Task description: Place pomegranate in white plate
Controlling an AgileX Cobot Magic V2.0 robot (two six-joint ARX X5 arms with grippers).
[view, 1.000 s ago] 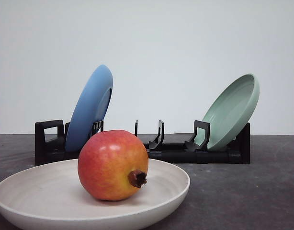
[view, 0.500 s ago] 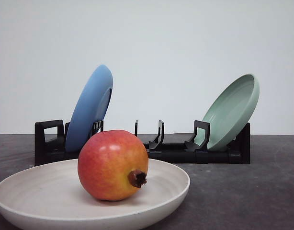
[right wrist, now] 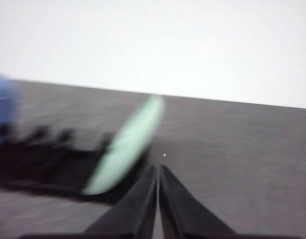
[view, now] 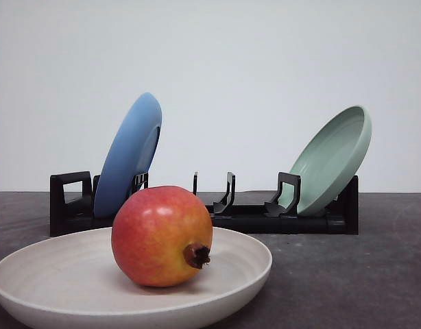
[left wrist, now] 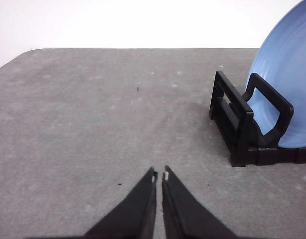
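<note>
The pomegranate [view: 162, 236], red fading to yellow-orange with a dark crown nub facing right, rests inside the white plate [view: 245, 274] at the near left of the table. My left gripper [left wrist: 159, 176] is shut over bare grey tabletop, with nothing between its tips, left of the rack's end. My right gripper [right wrist: 158, 169] is shut too, empty, pointing toward the pale green plate [right wrist: 124, 147], which looks blurred.
A black dish rack [view: 245, 218] stands behind the white plate. A blue plate [view: 128, 154] leans in its left slots and a pale green plate [view: 334, 156] in its right slots. The rack's left end [left wrist: 240, 127] is near my left gripper. Open grey table lies at the right.
</note>
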